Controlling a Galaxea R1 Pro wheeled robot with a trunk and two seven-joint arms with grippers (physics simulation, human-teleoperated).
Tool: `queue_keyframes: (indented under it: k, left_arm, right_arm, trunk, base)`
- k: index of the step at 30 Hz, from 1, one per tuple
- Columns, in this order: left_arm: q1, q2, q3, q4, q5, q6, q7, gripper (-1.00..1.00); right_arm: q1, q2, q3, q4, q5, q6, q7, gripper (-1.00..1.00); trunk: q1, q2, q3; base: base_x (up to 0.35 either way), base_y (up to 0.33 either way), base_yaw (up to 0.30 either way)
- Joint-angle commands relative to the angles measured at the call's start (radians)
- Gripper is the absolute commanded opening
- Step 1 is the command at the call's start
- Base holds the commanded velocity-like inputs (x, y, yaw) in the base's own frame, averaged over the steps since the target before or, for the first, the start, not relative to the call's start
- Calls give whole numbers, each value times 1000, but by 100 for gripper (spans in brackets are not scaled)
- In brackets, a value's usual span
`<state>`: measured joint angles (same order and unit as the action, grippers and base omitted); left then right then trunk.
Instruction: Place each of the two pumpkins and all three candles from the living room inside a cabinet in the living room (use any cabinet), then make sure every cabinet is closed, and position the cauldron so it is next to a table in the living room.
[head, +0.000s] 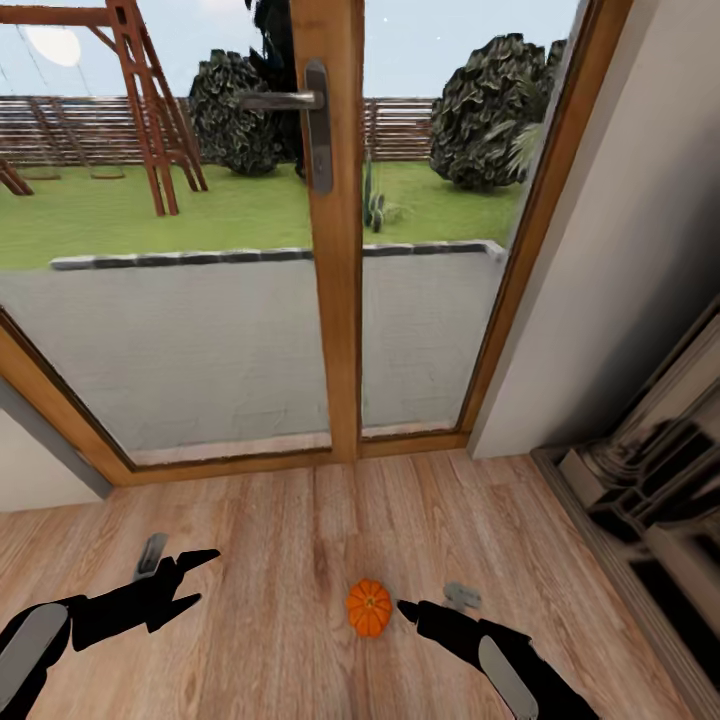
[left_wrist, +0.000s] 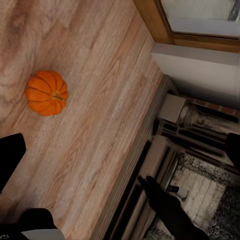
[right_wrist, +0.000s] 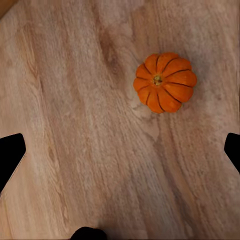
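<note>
Fingers of the black right gripper (head: 408, 607) stood spread just beside the small ribbed orange pumpkin (head: 369, 607) on the wooden plank floor (head: 270, 530); the black left gripper (head: 190, 578) was spread too. Likely light, stiff and smooth-skinned, the pumpkin would suit a hold across its bulging ribs, below the short stem.

Wooden floor (head: 270, 520) carrying one pumpkin (head: 369, 607), seemingly upright

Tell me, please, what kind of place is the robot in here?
Probably a room of a house, at a glazed wooden door to the garden. The wooden plank floor carries a small pumpkin, and through the glass a paved terrace, lawn and a swing frame are seen.
</note>
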<state>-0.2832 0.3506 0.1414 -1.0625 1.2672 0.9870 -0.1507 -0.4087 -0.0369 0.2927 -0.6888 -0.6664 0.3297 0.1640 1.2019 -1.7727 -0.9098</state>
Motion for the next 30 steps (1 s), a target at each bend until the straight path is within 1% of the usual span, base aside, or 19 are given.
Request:
queue_keyframes:
  k: [1, 3, 6, 8, 11, 18, 22, 27, 30]
  left_arm:
    - [-1, 0, 1, 1, -10, 4, -10, 100]
    - [-1, 0, 1, 1, -11, 4, -10, 100]
    - [-1, 1, 1, 1, -11, 4, -10, 100]
    - [-1, 1, 1, 1, -11, 4, -10, 100]
    - [-1, 1, 1, 1, -11, 4, -10, 100]
    - [-1, -3, 1, -1, -11, 3, -10, 100]
    - [-1, -7, 1, -2, -11, 3, -10, 100]
    - [-1, -4, 1, 1, -11, 2, -10, 100]
    - [-1, -5, 1, -1, -12, 2, -10, 100]
  right_arm:
    - [1, 6, -7, -1, -6, 3, -16, 100]
    - [2, 16, -17, -1, -8, 7, -32, 100]
    - [1, 21, -22, -1, -12, 11, -40, 100]
    - [1, 22, -24, -2, -17, 12, -42, 100]
    - [1, 22, -25, -3, -36, 12, -41, 100]
    - [1, 22, -25, -6, -53, 11, -34, 100]
    - [1, 21, -24, -33, -59, 8, -30, 100]
    - [1, 21, -24, -44, -59, 1, -29, 100]
    - [1, 22, -24, -47, -59, 9, -30, 100]
  trunk:
    - [0, 0, -1]
    - [0, 0, -1]
    - [0, 0, -1]
    - [0, 0, -1]
    - [0, 0, -1]
    - [0, 0, -1]
    - [0, 0, -1]
    - [0, 0, -1]
    - [0, 0, -1]
  base:
    - [77, 205, 0]
    - [118, 195, 0]
    - [134, 105, 0]
    - [166, 90, 0]
    - [207, 165, 0]
    - [148, 221, 0]
    - [30, 64, 0]
    - [42, 55, 0]
    - [180, -127, 0]
